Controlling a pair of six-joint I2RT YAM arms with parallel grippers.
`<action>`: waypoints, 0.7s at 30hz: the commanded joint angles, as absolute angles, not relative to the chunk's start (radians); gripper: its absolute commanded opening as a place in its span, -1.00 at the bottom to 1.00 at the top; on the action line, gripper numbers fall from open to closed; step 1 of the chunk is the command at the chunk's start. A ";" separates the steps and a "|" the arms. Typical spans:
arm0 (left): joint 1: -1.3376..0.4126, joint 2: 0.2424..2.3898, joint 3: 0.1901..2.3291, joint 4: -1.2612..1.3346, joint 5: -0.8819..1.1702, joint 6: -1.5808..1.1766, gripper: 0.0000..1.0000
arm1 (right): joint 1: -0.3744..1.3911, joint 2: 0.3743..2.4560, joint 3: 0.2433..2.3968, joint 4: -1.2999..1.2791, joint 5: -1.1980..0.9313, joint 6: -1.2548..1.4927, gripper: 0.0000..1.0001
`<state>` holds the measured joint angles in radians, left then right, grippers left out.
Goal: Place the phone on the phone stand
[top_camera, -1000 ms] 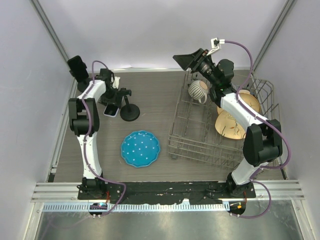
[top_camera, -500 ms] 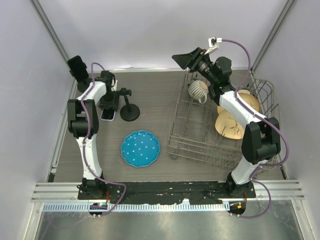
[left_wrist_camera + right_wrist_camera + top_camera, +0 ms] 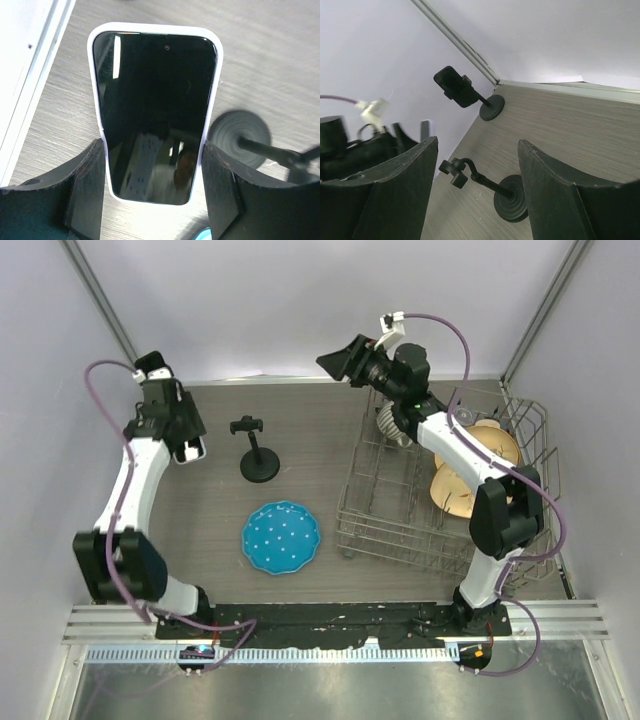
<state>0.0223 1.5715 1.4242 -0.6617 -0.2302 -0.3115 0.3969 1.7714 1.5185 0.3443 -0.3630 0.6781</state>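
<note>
Left arm swung outward and up; left gripper [image 3: 152, 165] grips the phone [image 3: 155, 100] by its long edges, aloft left of the phone stand [image 3: 255, 450]. Right gripper [image 3: 477, 145] gapes empty. Square it to the stand before loosening.

Left arm — swung from beside the phone stand [image 3: 255, 448] out to the left side of the table [image 3: 320, 435]; left gripper [image 3: 186, 443] now clasps the phone [image 3: 155, 100], raised off the tabletop | Right arm — right gripper [image 3: 338, 360] shifted further left.
</note>
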 commanded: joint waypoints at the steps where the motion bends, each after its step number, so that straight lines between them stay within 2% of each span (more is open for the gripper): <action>1: 0.029 1.314 1.236 -0.338 -0.146 -0.356 -1.00 | 0.437 1.801 1.618 0.269 -0.324 0.617 0.40; 8: -0.032 1.103 1.060 -0.112 -0.028 -0.272 -0.99 | 0.569 1.867 1.744 0.198 -0.393 0.520 0.40; 16: -0.127 1.035 0.993 -0.003 0.112 -0.203 -1.00 | 0.745 1.927 1.859 0.175 -0.410 0.465 0.40; 17: -0.136 1.032 0.988 0.018 0.118 -0.199 -0.99 | 0.773 1.939 1.879 0.167 -0.407 0.459 0.38; 21: -0.161 1.014 0.962 0.050 0.130 -0.187 -1.00 | 0.813 1.941 1.882 0.146 -0.318 0.437 0.10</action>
